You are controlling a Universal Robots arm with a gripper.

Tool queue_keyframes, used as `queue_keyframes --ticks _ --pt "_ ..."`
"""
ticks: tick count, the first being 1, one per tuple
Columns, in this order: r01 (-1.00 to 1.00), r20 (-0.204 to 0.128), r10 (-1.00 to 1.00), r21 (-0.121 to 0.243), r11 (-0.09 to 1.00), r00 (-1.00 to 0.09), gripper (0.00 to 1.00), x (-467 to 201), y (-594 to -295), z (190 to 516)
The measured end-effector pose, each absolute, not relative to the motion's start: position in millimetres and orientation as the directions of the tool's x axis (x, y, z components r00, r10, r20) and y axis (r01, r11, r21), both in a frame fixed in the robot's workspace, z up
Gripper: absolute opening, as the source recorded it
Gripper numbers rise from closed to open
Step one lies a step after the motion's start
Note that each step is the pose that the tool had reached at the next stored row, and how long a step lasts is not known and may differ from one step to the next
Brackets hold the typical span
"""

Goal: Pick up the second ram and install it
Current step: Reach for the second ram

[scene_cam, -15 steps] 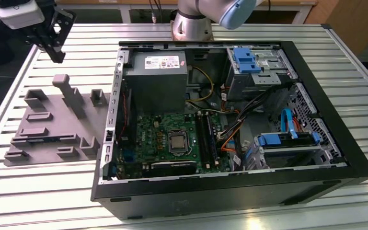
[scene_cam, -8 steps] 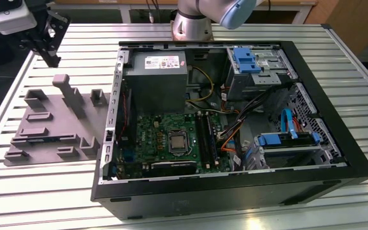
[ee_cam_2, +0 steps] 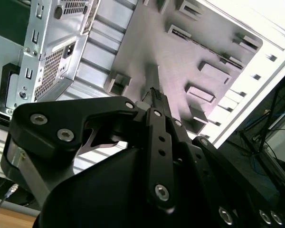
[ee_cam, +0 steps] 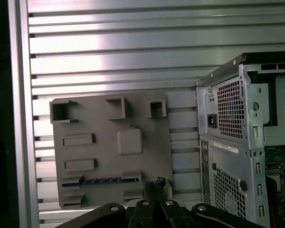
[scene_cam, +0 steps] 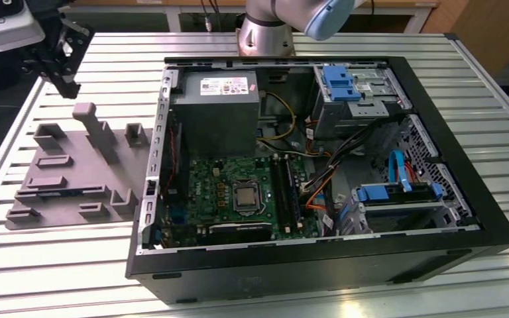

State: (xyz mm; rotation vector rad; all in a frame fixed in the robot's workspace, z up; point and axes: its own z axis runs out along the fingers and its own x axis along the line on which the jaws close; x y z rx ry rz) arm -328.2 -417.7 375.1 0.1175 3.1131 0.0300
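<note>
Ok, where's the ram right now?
In the first wrist view the ram lies in a slot of the gray fixture, which sits on the table beside the case; the gripper hangs over that fixture.

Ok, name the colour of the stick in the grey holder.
Ram stick: dark blue, best in the first wrist view.

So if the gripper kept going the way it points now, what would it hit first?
Most likely the grey fixture plate, landing beside the second ram in its slot rather than on it; the gripper hangs above the plate, though depth is hard to judge.
</note>
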Motion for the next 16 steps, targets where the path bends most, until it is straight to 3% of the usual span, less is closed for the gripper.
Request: queue_keyframes --ticks 16 --pt "0.075 -0.025 0.076 0.020 0.997 -0.997 0.11 -384 -426 369"
